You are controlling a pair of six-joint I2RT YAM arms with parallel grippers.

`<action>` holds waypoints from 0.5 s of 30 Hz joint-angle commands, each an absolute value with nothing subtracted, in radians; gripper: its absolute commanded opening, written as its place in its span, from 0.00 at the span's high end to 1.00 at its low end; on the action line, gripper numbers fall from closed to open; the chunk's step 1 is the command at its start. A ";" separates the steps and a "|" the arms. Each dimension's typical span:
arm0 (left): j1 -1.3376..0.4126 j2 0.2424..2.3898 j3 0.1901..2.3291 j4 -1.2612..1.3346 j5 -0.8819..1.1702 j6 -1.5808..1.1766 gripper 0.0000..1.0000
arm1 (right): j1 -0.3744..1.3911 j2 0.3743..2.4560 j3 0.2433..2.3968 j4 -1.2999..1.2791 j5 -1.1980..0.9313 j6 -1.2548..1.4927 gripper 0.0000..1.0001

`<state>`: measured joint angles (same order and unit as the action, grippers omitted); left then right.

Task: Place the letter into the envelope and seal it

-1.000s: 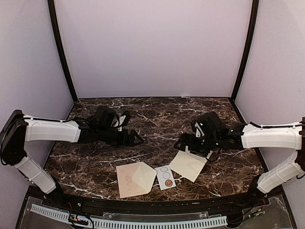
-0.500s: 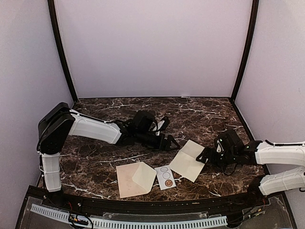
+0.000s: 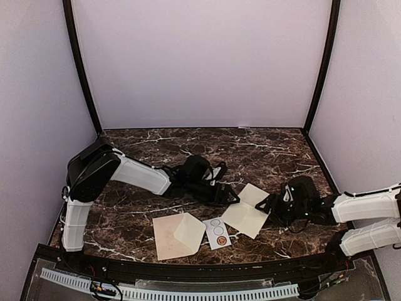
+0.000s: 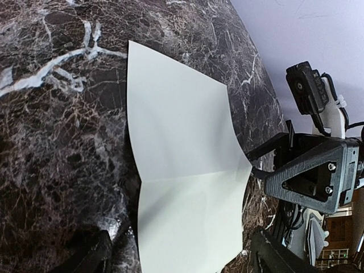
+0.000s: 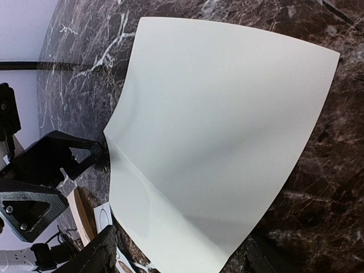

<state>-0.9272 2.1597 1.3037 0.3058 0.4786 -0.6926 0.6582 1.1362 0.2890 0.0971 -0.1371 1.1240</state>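
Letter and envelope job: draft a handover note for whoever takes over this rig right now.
Left gripper: open, low at the left edge of the cream-white creased paper letter, gripping nothing.
Right gripper: open, jaws straddling the letter's right edge, not closed on it.
Pinkish-tan paper envelope with a pointed flap: flat on the dark marble table near the front, left of the letter, apart from it.
Done: nothing; the letter is outside the envelope.
Left: grasp the letter, insert it, seal the flap.
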 commanded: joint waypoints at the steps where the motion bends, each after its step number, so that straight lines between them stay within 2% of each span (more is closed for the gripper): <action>1: -0.934 2.175 1.310 0.307 0.490 -0.696 0.17 | 0.655 1.182 0.240 0.236 -0.140 1.178 0.33; 9: -0.933 2.178 1.308 0.306 0.500 -0.698 0.17 | 0.656 1.228 0.212 0.404 -0.153 1.176 0.46; 15: -0.933 2.178 1.307 0.305 0.501 -0.698 0.17 | 0.658 1.210 0.192 0.484 -0.154 1.176 0.62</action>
